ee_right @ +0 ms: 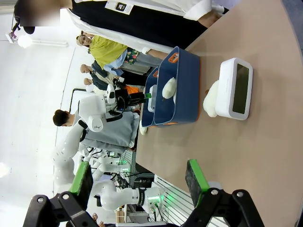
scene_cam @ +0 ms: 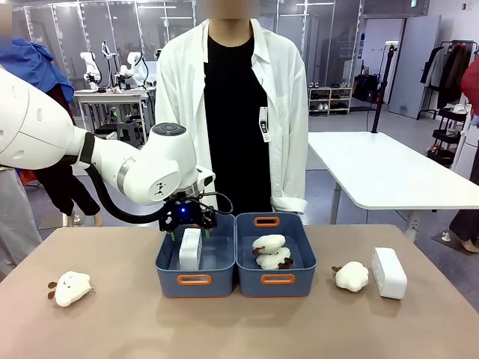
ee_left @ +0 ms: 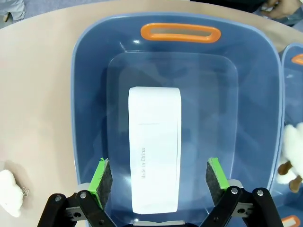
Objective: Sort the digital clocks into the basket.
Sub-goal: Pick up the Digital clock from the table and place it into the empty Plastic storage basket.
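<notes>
One white digital clock (scene_cam: 190, 249) stands inside the left blue basket (scene_cam: 171, 279); the left wrist view shows that clock (ee_left: 155, 149) resting on the floor of the basket (ee_left: 83, 94). My left gripper (scene_cam: 187, 223) hovers just above it, open, and in its own view the gripper (ee_left: 158, 180) has its green pads standing wide of the clock on both sides, touching nothing. The second digital clock (scene_cam: 388, 272) sits on the table at the right, also seen as a clock (ee_right: 236, 88) in the right wrist view. My right gripper (ee_right: 139, 179) is open and empty, high above the table.
The right blue bin (scene_cam: 275, 279) holds two cream plush toys (scene_cam: 271, 251). Another plush (scene_cam: 351, 276) lies beside the right clock, and one more plush (scene_cam: 71, 288) lies at the table's left. A person in a white coat (scene_cam: 239, 105) stands behind the bins.
</notes>
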